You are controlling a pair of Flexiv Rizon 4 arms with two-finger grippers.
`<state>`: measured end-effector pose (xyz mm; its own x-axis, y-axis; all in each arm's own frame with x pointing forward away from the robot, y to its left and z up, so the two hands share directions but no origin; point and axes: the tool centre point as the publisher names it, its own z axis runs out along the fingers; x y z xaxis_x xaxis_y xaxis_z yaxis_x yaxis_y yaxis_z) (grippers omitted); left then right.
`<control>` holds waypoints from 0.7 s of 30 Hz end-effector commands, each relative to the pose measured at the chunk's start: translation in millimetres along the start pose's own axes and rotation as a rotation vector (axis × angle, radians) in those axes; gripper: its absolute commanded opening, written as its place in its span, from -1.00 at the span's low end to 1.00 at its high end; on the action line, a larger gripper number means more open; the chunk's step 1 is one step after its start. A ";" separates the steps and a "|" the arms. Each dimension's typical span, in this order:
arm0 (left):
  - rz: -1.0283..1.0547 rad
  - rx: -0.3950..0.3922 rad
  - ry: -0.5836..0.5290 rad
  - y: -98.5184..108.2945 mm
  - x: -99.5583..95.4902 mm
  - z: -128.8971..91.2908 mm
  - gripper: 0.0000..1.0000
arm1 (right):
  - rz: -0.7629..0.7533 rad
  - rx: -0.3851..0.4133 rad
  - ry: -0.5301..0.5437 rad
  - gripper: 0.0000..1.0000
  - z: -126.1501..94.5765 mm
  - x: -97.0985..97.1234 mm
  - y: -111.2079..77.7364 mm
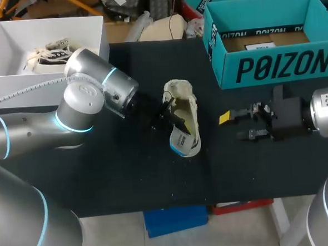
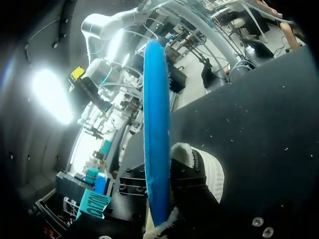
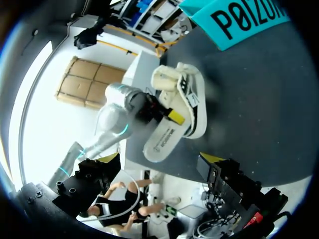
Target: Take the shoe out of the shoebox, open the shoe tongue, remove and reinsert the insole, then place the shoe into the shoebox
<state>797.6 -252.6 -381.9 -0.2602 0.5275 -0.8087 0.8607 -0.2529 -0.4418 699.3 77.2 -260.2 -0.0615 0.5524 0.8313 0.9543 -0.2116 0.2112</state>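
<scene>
Your left arm [image 1: 69, 115] fills the lower left of the head frame and reaches in to the table's [image 1: 128, 175] ctr. The left gripper [image 1: 166, 116] sits at the opening of the cream, fleece-lined shoe [image 1: 186, 107], which lies on the black tabletop at mid-frame, outside both boxes. It's clamped on the insole [image 2: 157, 139]. In the left wrist view you see that insole edge-on, blue face showing, rising straight ahead of the gripper w/ the shoe's fleece collar just beside it. From the right wrist view you get its white, printed top face, one yellow fingertip [image 3: 174, 115] pressed on it, part of the insole sticking out past the shoe.

Right arm [image 1: 325, 110] enters at the right edge of the head frame. The right gripper [image 1: 236, 125] has its fingers spread apart w/ nothing btwn them. It points at the shoe but is well apart from it.

Teal shoebox [image 1: 277, 66] stands open at the upper right of the frame. A white box [image 1: 14, 37] at the upper left holds a second shoe [image 1: 51, 54].
</scene>
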 end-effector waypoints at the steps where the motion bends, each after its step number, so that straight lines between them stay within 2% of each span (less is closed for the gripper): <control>1: 0.003 -0.015 -0.002 -11.5 -1.0 -1.1 0.39 | 0.001 0.001 -0.001 1.00 -0.2 0.3 0.2; 4: 0.001 -0.007 0.001 -19.9 -3.8 -3.5 0.72 | 0.001 0.001 -0.001 1.00 -0.2 0.3 0.2; 14: 0.020 0.010 0.018 -49.8 -13.2 -7.7 0.66 | 0.001 0.001 -0.001 1.00 -0.2 0.3 0.2; 17: 0.025 0.017 0.019 -58.3 -14.6 -9.2 0.50 | 0.001 0.001 -0.001 1.00 -0.2 0.3 0.2; 20: 0.021 0.030 0.034 -67.1 -15.1 -10.7 0.18 | 0.001 0.001 -0.001 1.00 -0.2 0.3 0.2; 21: 0.016 0.033 0.046 -69.5 -14.9 -11.3 0.00 | 0.001 0.001 -0.001 1.00 -0.2 0.3 0.2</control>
<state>752.1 -240.2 -343.7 -0.2299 0.5440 -0.8070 0.8439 -0.3015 -0.4437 699.2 77.1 -260.2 -0.0617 0.5520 0.8316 0.9543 -0.2115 0.2112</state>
